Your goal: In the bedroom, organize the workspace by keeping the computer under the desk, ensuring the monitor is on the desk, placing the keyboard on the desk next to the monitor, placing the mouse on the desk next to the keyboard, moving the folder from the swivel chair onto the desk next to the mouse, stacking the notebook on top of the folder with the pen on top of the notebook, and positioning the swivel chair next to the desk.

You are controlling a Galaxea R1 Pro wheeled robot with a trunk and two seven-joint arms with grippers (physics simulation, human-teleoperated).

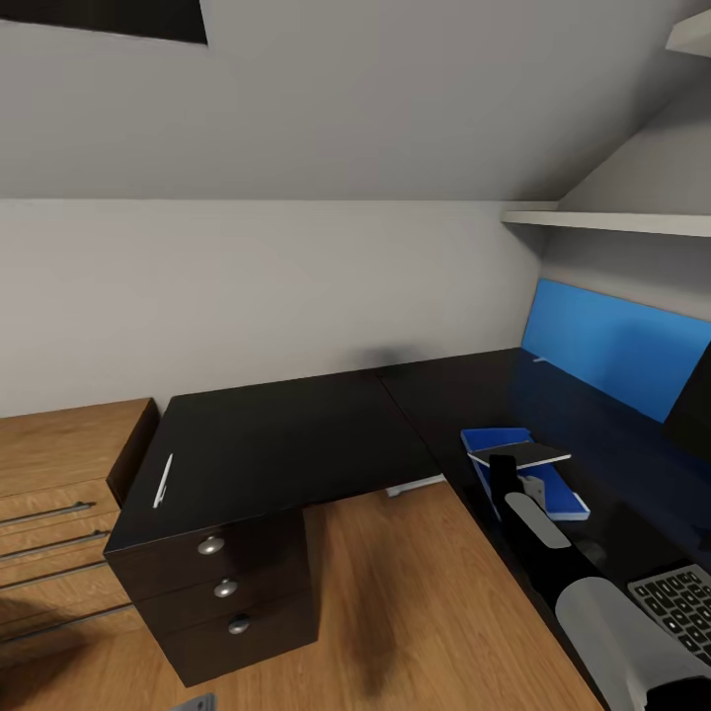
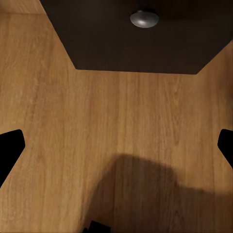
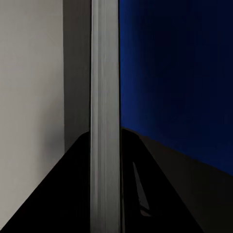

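Observation:
The black desk [image 1: 296, 434] runs in an L along the wall. On its right wing lies the blue folder [image 1: 565, 504]. Just above the folder my right gripper [image 1: 506, 462] is shut on the thin grey notebook [image 1: 528, 454], held about level. The right wrist view sees that notebook [image 3: 104, 121] edge-on as a grey strip. A white pen [image 1: 162, 481] lies near the desk's left edge. The keyboard [image 1: 681, 602] lies at the lower right, and a dark corner of the monitor [image 1: 691, 405] shows at the right edge. My left gripper [image 2: 116, 145] hangs open over the wooden floor, nothing between its fingers.
The black drawer unit [image 1: 222, 592] with round silver knobs [image 2: 144, 19] stands under the desk's left end. A low light-wood cabinet [image 1: 59, 494] adjoins it on the left. A blue panel [image 1: 612, 346] lines the wall behind the desk, below a white shelf [image 1: 612, 221].

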